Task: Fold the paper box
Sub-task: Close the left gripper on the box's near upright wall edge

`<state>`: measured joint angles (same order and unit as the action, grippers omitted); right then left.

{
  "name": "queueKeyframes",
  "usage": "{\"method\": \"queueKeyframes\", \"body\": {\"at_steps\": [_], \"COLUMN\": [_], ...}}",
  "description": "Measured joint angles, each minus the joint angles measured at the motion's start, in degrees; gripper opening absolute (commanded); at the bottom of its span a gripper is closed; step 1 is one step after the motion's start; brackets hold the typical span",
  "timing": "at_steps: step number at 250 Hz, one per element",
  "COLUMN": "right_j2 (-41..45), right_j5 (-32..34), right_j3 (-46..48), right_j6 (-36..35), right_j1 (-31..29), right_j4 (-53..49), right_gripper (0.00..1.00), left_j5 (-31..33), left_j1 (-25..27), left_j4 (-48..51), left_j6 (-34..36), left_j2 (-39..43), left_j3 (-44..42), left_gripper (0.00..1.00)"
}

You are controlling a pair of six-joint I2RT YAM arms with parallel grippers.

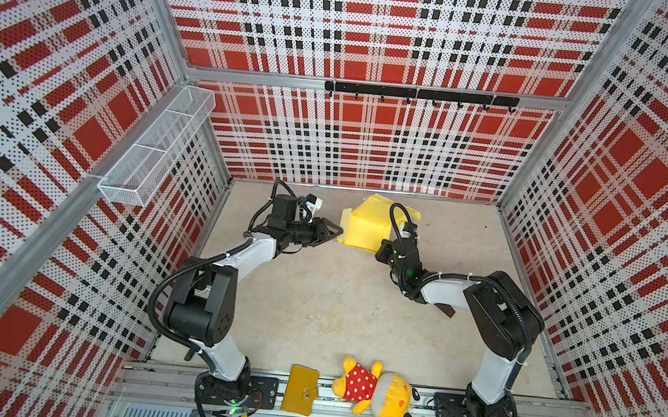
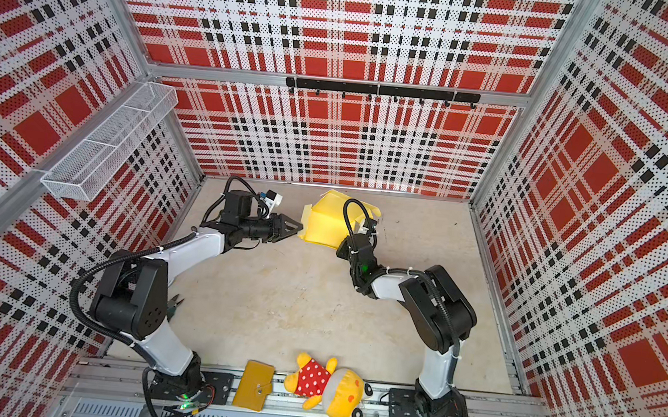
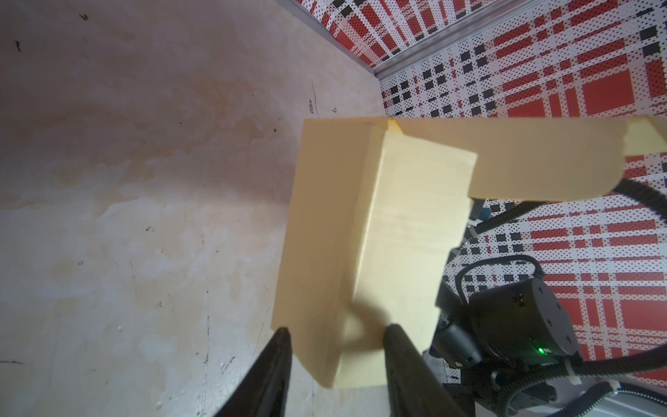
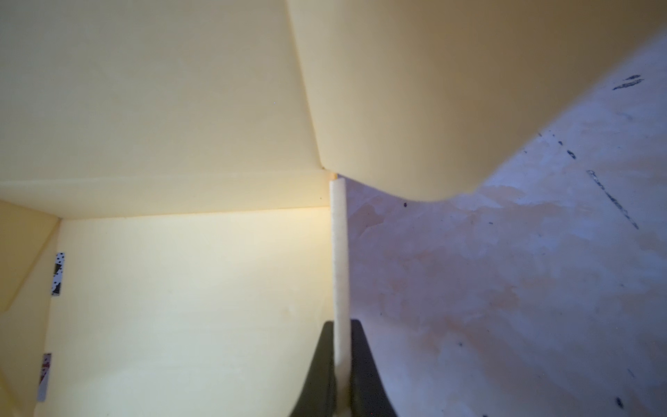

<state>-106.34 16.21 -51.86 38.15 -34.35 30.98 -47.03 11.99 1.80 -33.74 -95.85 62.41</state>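
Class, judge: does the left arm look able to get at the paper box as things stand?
Likely yes: the left end effector has a corner of the paper box between its jaws, with nothing in the way.

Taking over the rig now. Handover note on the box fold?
Left gripper: open, its fingers either side of a corner of the pale yellow thin cardboard paper box; no grip visible.
Right gripper: shut on a thin wall edge of the box.
Box: far middle of the beige table, partly formed.
Done: side walls are raised along their creases.
Left: the long rounded flap sticks out unfolded; tuck it in and close the box.
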Motion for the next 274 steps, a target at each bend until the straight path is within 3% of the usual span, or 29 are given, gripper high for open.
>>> {"method": "queueKeyframes", "body": {"at_steps": [53,76,135,205,274], "right_j2": [0.0,0.0,0.0,-0.02,-0.11], "right_j5": [0.79,0.79,0.39,-2.1,-2.69], "right_j3": [0.0,0.0,-0.22,-1.25,-1.68], "right_j6": [0.0,0.0,0.02,0.04,-0.02], "right_j1": [-0.02,-0.02,-0.07,-0.09,-0.09], "right_j4": [-1.6,-1.77,-1.6,-1.14,-1.77], "right_gripper": [0.0,0.0,0.0,0.0,0.0], "left_j5": [1.77,1.81,-2.71,-4.59,-2.27], "left_j1": [0.0,-0.02,-1.33,-2.95,-2.84], "left_j4": [2.08,2.08,-5.53,-9.7,-4.96], "left_j6": [1.55,1.42,-5.64,-9.27,-5.07], "left_j2": [-0.04,-0.17,-0.74,-1.55,-2.38], "left_j3": [0.0,0.0,-0.11,-0.11,0.5], "left_gripper": [0.45,0.5,0.57,0.46,0.48]}}
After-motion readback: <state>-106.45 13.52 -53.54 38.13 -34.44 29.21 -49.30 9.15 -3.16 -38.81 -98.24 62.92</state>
